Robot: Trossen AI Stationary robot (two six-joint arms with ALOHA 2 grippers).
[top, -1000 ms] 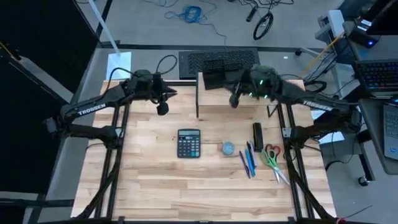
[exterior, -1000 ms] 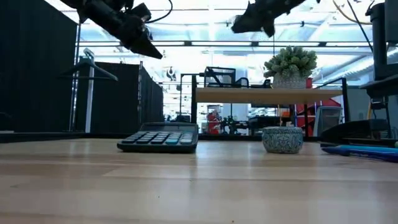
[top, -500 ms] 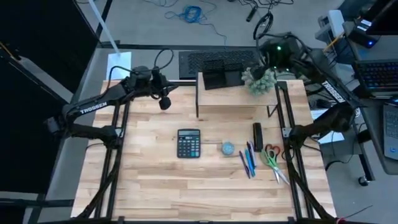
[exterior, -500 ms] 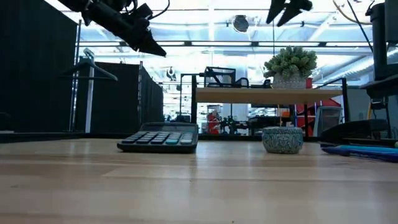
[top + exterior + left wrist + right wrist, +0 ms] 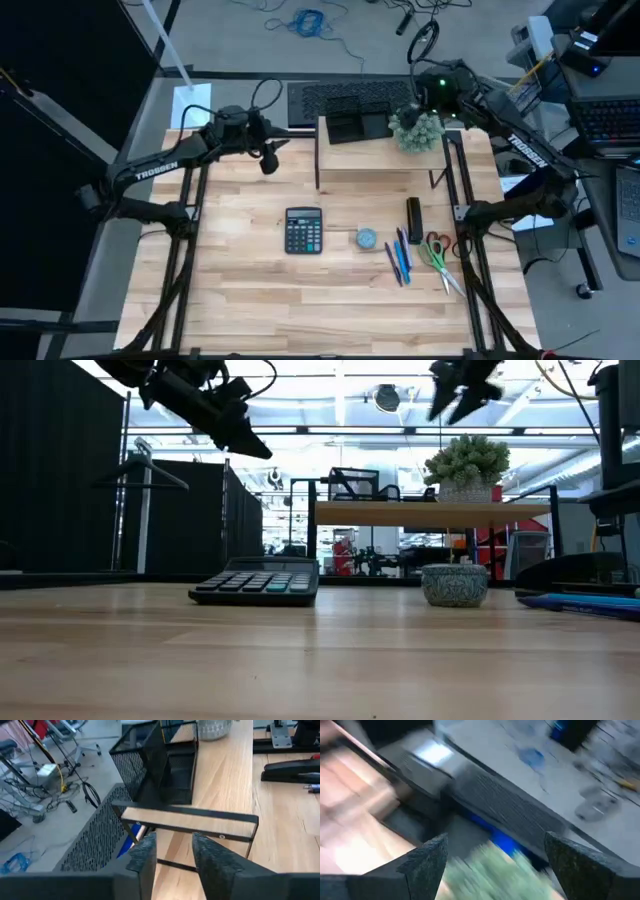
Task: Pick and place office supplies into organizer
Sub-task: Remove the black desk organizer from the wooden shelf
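Hovering open-fingered and empty, the left gripper point(image 5: 268, 160) and right gripper point(image 5: 432, 92) hung far from the pens point(image 5: 399, 258) at four o'clock: light, stiff, slippery; best pinched mid-barrel.

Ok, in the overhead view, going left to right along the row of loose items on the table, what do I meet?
Calculator → blue-grey disc → pens → scissors. The black stapler sits just above the pens, so its place is unclear.
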